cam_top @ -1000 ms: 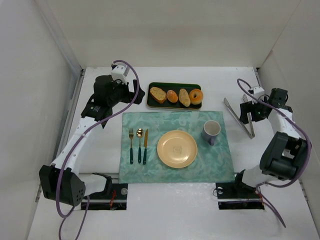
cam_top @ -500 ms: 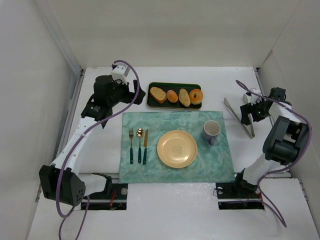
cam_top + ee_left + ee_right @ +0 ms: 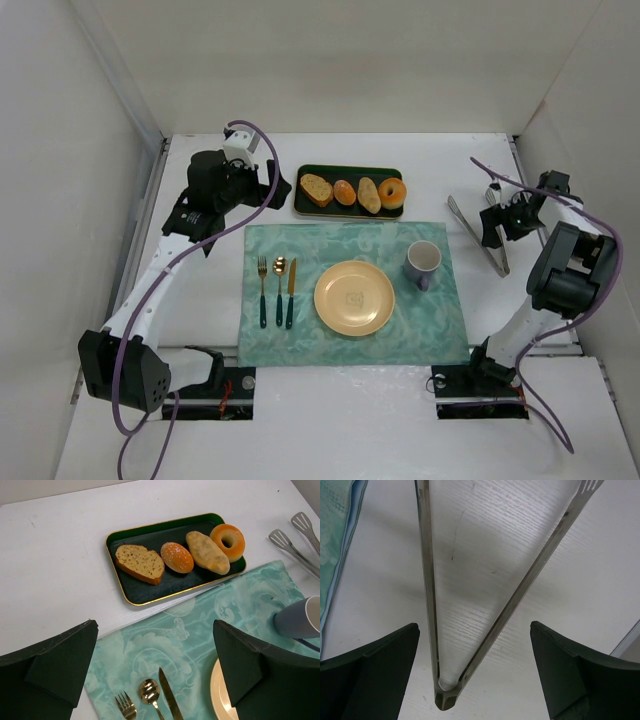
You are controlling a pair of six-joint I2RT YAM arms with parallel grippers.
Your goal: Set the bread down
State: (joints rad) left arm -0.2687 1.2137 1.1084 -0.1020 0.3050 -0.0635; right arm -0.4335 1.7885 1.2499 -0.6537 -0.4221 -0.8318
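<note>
The bread is a golden orange-brown ring bagel (image 3: 393,191) at the right end of a dark green tray (image 3: 330,209). It also shows in the left wrist view (image 3: 227,539), on the same tray (image 3: 170,582). My left gripper (image 3: 243,192) is open and empty, just left of the tray and above the table; its wrist view (image 3: 155,670) looks over the placemat. My right gripper (image 3: 496,230) is open and empty at the far right, over metal tongs (image 3: 478,236). In its wrist view (image 3: 475,670) the tongs' hinge end (image 3: 442,695) lies between the fingers.
A toasted slice (image 3: 316,188) and two oval rolls (image 3: 357,193) share the tray. On the teal placemat (image 3: 350,245) are a yellow plate (image 3: 354,297), a purple mug (image 3: 423,262) and a fork, spoon and knife (image 3: 277,290). White walls enclose the table.
The right arm's upper links have swung toward the back right, and its gripper has shifted slightly over the tongs. The left arm and the bread have not moved.
</note>
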